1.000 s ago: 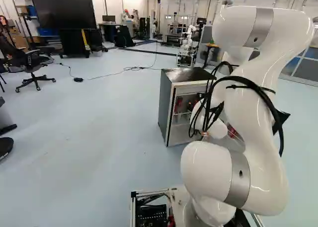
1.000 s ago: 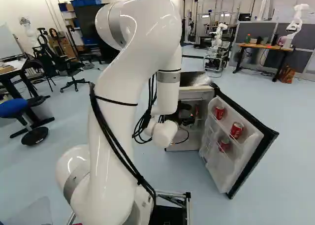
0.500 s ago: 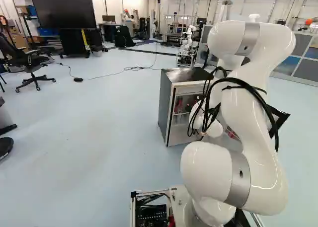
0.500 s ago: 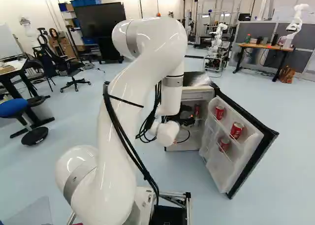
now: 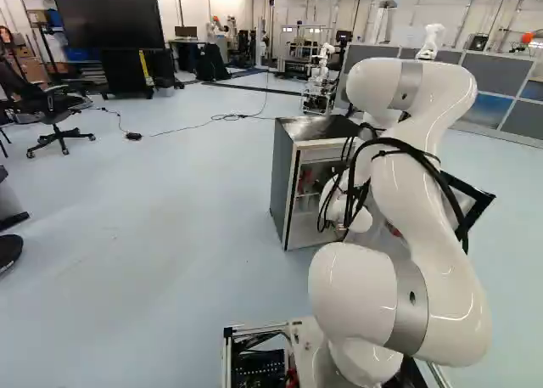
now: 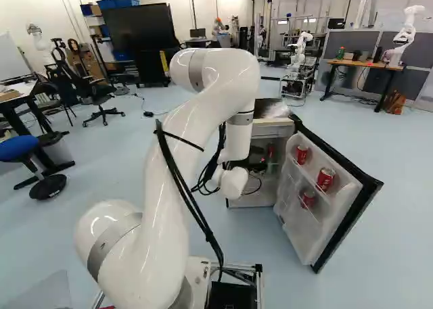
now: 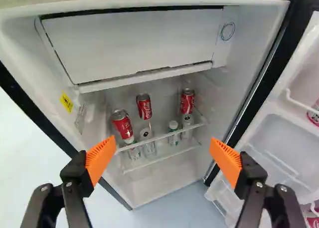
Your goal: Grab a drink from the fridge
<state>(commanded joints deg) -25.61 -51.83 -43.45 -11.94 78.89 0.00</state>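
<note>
Three red cans [image 7: 144,107] on the fridge shelf [image 7: 162,137] — apparently bottles [image 7: 173,138] beneath — fingers [image 7: 100,158] spread wide.

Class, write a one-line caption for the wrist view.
Black tool with orange pads, open before a white-lined fridge holding three red cans on a clear shelf.

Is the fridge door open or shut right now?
Open: the black-edged white fridge door stands swung out from the cabinet, its inner shelves of red cans exposed in the right base view.

Red-and-white cans [image 7: 122,124]; white fridge interior [image 7: 152,180]
</note>
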